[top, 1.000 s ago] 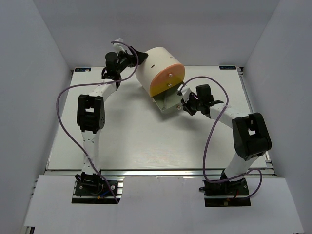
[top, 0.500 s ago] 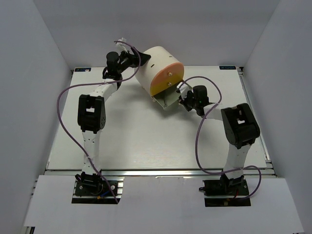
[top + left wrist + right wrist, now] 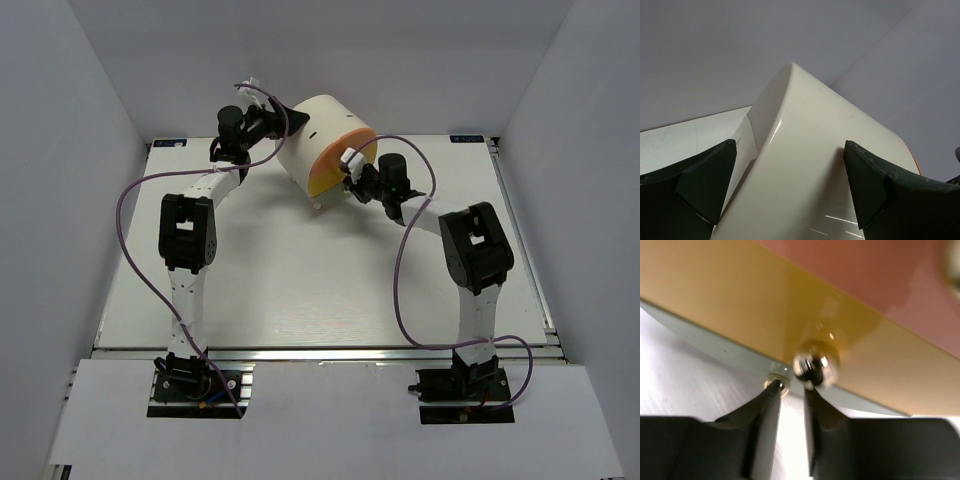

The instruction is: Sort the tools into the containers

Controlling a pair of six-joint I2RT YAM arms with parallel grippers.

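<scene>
Three drawers (image 3: 790, 305), one cabinet (image 3: 322, 135) (cream), shut.

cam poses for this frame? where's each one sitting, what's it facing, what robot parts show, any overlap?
Top: above and behind the bases, looking down on table, both arms, cabinet.
Left wrist: behind the cabinet, facing its cream shell; left gripper fingers straddle it.
Right wrist: at the drawer fronts, right gripper by a brass knob.
Shared: the cabinet.
</scene>
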